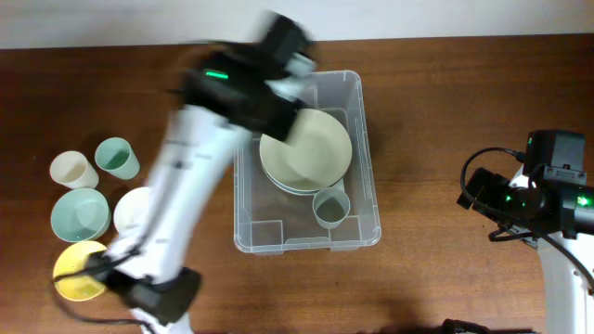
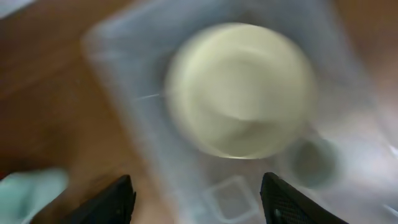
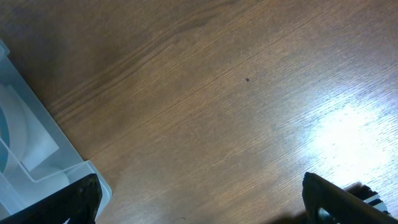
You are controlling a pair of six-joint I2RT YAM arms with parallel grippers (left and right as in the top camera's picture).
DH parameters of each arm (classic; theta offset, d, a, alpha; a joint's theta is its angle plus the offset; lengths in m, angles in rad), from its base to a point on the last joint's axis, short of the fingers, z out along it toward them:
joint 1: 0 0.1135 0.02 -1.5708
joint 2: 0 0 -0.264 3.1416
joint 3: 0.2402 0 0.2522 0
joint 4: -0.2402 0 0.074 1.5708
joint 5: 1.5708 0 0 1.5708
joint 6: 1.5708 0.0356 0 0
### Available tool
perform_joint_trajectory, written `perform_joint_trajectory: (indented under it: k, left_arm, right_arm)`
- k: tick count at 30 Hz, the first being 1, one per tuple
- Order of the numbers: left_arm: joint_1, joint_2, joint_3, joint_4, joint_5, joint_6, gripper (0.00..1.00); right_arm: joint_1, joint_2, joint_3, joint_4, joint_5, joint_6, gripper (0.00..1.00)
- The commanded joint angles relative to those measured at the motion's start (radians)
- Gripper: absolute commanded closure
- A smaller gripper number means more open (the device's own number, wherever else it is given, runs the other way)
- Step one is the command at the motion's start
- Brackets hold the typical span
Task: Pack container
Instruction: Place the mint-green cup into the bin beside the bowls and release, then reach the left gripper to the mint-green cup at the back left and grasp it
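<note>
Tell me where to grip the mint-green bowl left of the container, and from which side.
Pinch the rim of the mint-green bowl from straight above, probably at its left edge: it sits upright with its mouth open, and the white bowl, cream cup and yellow bowl crowd its other sides.

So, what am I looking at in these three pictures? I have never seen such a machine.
These are two robot arms at a table. One picture looks down from above; the other two come from a camera on each wrist, so the dark tips at the bottom are that arm's own fingers. The left gripper, open and empty, hangs over a clear container holding pale plates and a grey-green cup. Beside it stand a yellow bowl, a teal bowl, a cream cup and a green cup. The right gripper, open, holds nothing above bare wood.
</note>
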Motion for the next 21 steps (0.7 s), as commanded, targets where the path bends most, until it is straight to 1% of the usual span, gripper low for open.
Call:
perform_joint_trajectory:
  k: [1, 2, 3, 4, 7, 9, 14, 17, 21]
  left_arm:
    - [0.241, -0.032, 0.01, -0.015, -0.042, -0.043, 0.31]
    - [0.316, -0.027, 0.006, -0.011, -0.038, -0.059, 0.28]
    - [0.386, -0.022, -0.003, -0.005, -0.025, -0.059, 0.27]
    - [0.414, -0.019, -0.008, 0.0, -0.019, -0.059, 0.26]
    - [0.571, 0.009, -0.067, 0.042, 0.012, -0.059, 0.26]
    - [0.629, 0.034, -0.114, 0.077, 0.012, -0.058, 0.26]
    - [0.688, 0.106, -0.202, 0.153, 0.013, -0.058, 0.25]
    - [0.698, 0.165, -0.246, 0.197, 0.011, -0.058, 0.25]
    - [0.698, 0.248, -0.251, 0.209, 0.009, -0.058, 0.25]
  right_arm:
    - [-0.004, -0.014, -0.003, -0.002, 0.016, -0.011, 0.01]
    - [-0.003, -0.014, -0.003, -0.002, 0.016, -0.011, 0.01]
    - [-0.003, -0.014, -0.003, -0.002, 0.016, -0.011, 0.01]
    - [-0.003, -0.014, -0.003, -0.002, 0.016, -0.01, 0.01]
    - [-0.003, -0.014, -0.003, -0.002, 0.012, -0.01, 0.01]
    - [-0.003, -0.014, -0.003, -0.002, 0.011, -0.01, 0.01]
    - [-0.003, -0.014, -0.003, -0.001, 0.011, -0.01, 0.01]
    - [-0.003, -0.014, -0.003, -0.001, 0.012, -0.01, 0.01]
    - [-0.003, -0.014, -0.003, 0.0, 0.012, -0.01, 0.01]
